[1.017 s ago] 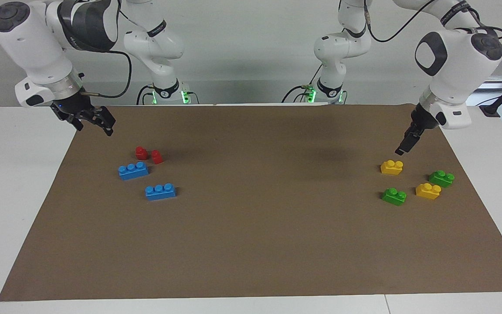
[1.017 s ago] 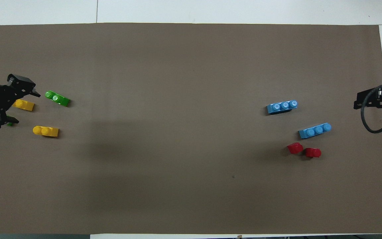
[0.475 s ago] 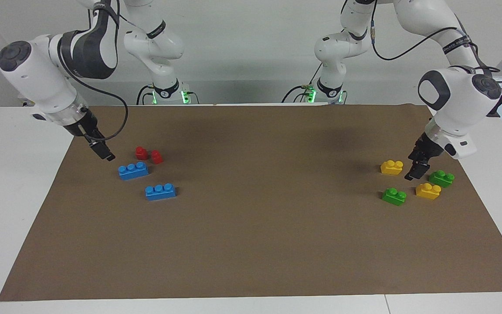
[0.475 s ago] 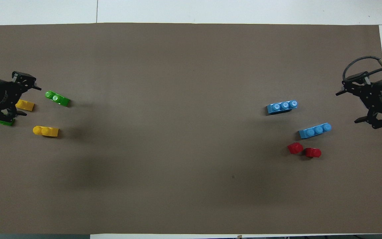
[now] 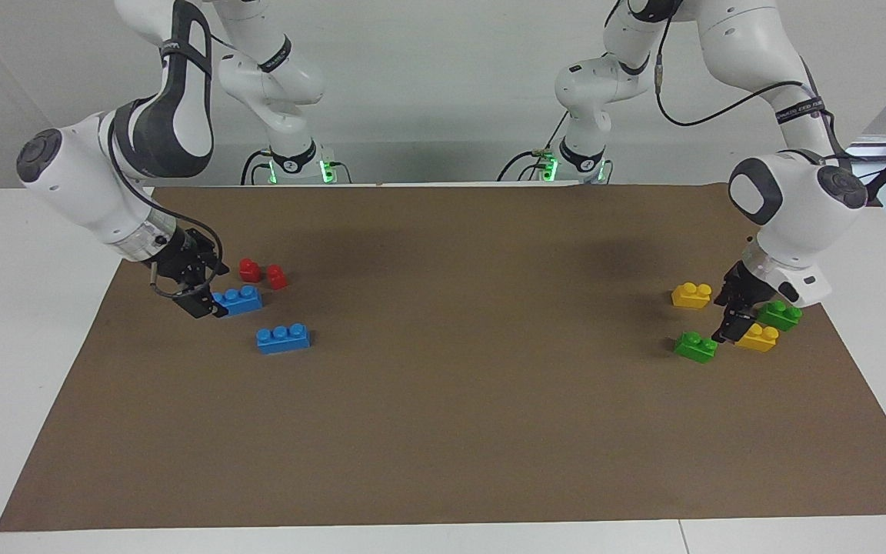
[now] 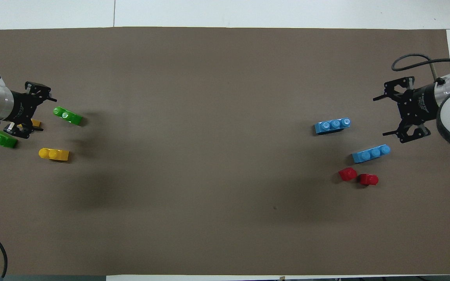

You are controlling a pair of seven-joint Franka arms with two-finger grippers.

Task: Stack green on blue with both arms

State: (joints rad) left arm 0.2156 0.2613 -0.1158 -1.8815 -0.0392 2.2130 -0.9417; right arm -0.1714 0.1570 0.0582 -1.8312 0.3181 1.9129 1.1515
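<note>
Two green bricks (image 5: 695, 347) (image 5: 779, 315) lie at the left arm's end of the brown mat, shown in the overhead view as green bricks (image 6: 67, 116) (image 6: 5, 139). My left gripper (image 5: 729, 325) (image 6: 42, 113) hangs open and low between them, partly covering a yellow brick (image 5: 756, 337). Two blue bricks (image 5: 236, 299) (image 5: 283, 338) lie at the right arm's end, seen from above as blue bricks (image 6: 370, 153) (image 6: 332, 125). My right gripper (image 5: 207, 292) (image 6: 381, 116) is open high above the mat, short of the blue bricks. It does not touch the bricks.
Another yellow brick (image 5: 691, 295) (image 6: 54, 154) lies near the green ones. Two small red pieces (image 5: 250, 269) (image 5: 278, 277) sit beside the blue brick nearer to the robots. The brown mat (image 5: 451, 431) covers most of the white table.
Both arms have come down and moved out over the mat. The left gripper came lower over the yellow brick between the green bricks. The right gripper came down toward the blue bricks but is still well above them.
</note>
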